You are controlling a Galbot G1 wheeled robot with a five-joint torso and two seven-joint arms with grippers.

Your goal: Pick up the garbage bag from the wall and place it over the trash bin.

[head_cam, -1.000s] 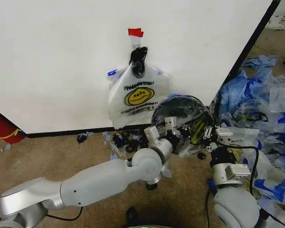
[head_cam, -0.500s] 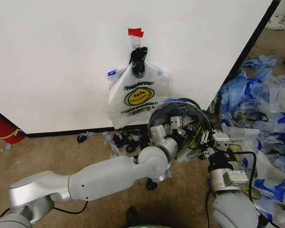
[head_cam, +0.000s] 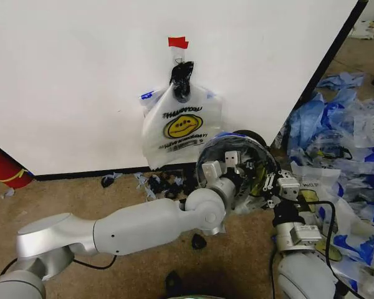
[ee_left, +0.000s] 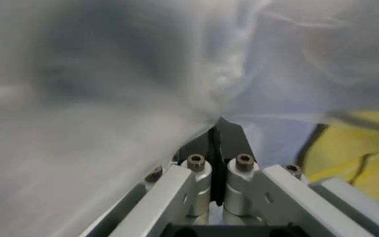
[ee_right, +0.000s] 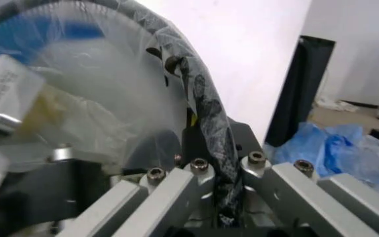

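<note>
Inside trash bin [head_cam: 237,163]: thin plastic film [ee_left: 110,98], both jaws shut on it.

You have the garbage bag [head_cam: 181,124] hanging flat on the white wall [head_cam: 81,75] under a bit of red tape — yellow smiley face, black print, bunched at its top. The trash bin [head_cam: 237,165] — black mesh, upright, lined with clear plastic — stands on the floor just below it.

Both tools [head_cam: 232,163] [head_cam: 273,184] clamped, arms forward.
</note>
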